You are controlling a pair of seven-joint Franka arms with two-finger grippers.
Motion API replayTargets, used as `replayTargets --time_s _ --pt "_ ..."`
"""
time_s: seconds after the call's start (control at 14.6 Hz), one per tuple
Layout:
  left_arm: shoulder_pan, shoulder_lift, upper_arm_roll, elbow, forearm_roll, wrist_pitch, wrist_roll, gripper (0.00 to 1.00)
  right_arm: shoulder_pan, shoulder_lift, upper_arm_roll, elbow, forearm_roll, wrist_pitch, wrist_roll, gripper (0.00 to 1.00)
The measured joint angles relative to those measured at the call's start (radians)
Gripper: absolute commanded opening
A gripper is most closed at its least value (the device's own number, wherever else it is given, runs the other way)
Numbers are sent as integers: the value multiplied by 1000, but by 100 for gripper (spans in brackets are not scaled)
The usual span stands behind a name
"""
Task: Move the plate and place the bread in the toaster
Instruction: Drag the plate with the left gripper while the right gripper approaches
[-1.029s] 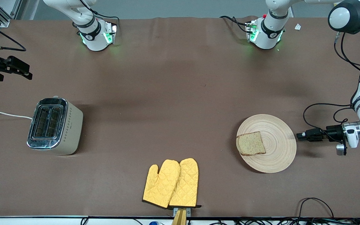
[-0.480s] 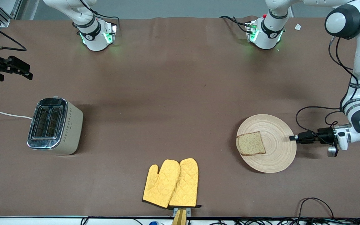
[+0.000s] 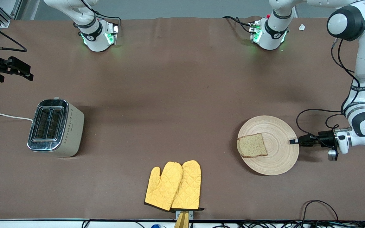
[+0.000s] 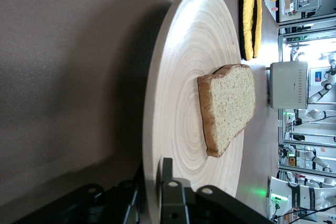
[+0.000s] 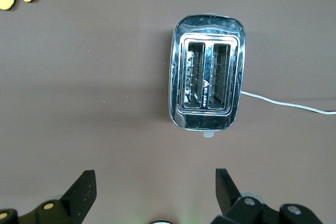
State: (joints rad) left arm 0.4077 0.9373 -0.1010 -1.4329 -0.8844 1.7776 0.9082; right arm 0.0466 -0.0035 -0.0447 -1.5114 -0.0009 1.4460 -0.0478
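Since the earlier frames, the left gripper has been brought in from just outside the plate onto its rim, and the plate has been nudged slightly toward the right arm's end of the table. At the plate's 3 o'clock edge in the front view, the rim is now pinched between the left gripper's fingers, which are pressed together on it, as seen in the left wrist view.

The bread lies flat on the plate, toward its 9 o'clock side. The toaster stands well apart at the right arm's end of the table, its two slots facing up.

The right gripper is held high over the table just beside the toaster, waiting with its fingers spread wide.

A pair of yellow oven mitts lies at the table's 6 o'clock edge.
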Motion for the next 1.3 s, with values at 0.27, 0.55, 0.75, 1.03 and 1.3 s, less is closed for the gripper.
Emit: replayTargets --time_s 0.27,0.55,0.75,1.03,1.3 --pt "-16 1 -22 14 -7 7 -3 1 0 0 0 0 0 -1 0 100" --pt "-42 0 -104 62 -6 9 -53 0 13 7 5 -7 4 4 0 100" --pt "-68 -1 -177 73 -4 8 -101 1 43 37 8 -26 87 74 43 100" --pt "-163 -1 -237 73 -4 51 -140 0 73 118 9 -40 121 159 84 100" --pt "-295 0 -271 72 -78 191 -158 0 120 231 10 -51 129 246 172 100"
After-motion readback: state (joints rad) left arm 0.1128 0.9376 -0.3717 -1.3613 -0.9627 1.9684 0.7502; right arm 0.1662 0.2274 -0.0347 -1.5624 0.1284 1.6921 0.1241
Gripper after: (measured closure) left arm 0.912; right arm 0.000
